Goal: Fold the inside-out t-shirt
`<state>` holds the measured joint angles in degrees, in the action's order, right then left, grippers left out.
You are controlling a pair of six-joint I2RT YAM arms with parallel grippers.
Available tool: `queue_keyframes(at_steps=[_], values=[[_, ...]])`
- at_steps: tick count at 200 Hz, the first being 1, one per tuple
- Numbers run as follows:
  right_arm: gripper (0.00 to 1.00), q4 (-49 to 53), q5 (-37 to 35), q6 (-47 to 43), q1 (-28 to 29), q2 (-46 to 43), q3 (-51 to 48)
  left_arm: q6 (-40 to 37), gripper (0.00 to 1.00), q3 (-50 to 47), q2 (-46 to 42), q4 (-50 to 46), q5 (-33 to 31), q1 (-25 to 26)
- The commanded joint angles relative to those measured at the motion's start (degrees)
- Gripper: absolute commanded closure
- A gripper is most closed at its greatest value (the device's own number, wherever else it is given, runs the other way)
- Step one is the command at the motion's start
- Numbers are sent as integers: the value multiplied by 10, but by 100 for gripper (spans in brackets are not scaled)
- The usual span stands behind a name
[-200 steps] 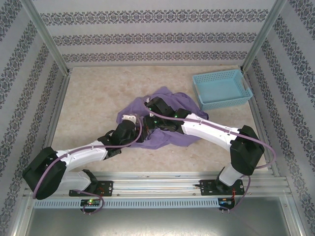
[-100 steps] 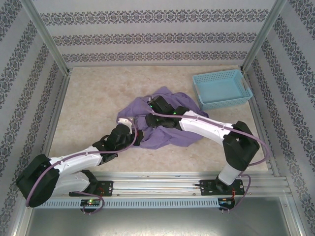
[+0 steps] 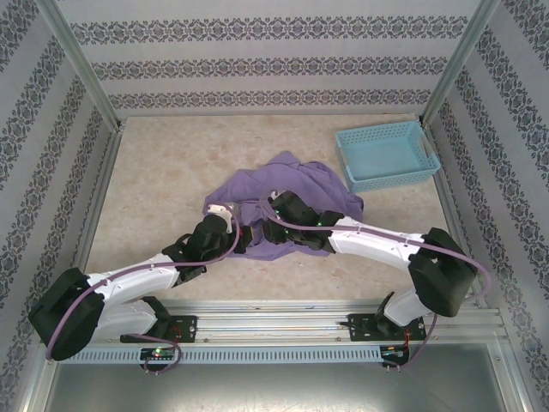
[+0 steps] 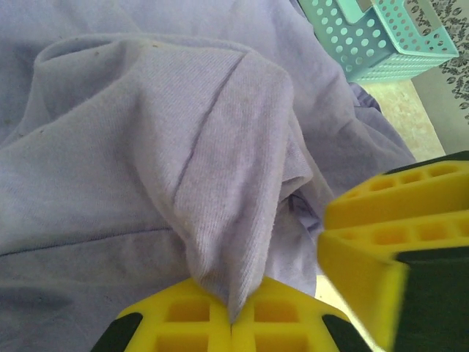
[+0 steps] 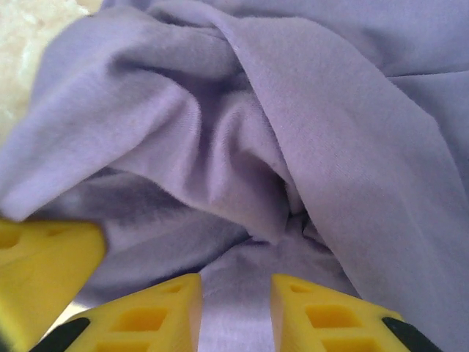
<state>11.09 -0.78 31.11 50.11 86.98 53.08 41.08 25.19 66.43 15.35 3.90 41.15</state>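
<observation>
Top: bunched t-shirt point(image 3: 300, 184) mid-table, left gripper point(image 3: 235, 233) at its 8 o'clock edge, right gripper point(image 3: 271, 227) at 6. Left wrist: jaws clamped on a raised fold, likely for lifting. Right wrist: jaws apart over cloth, nothing pinched.

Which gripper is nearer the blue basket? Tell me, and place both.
Right. The right gripper is over the t-shirt, down-left of the basket in the top view; the left gripper pinches it farther left.

t-shirt point(image 3: 300, 184): on table point(image 3: 163, 172), centre | basket point(image 3: 386, 156): on table, right-rear of t-shirt
</observation>
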Motion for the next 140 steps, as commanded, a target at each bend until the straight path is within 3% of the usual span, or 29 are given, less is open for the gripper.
queue_keyframes(at_steps=[1, 43, 101, 111, 140], values=[[71, -40, -38, -31, 12, 19, 10, 9, 100, 14, -7, -18, 5, -2], [75, -43, -55, -53, 13, 70, 42, 8, 100, 19, -13, -27, 1, -2], [96, -13, -95, -59, 13, 64, 60, 7, 100, 16, -17, -34, -5, -3], [100, -6, -89, -58, 13, 57, 61, 5, 100, 17, -19, -41, -10, -3], [100, 4, -44, -48, 15, 17, 54, 22, 100, 28, -14, -71, -6, -26]])
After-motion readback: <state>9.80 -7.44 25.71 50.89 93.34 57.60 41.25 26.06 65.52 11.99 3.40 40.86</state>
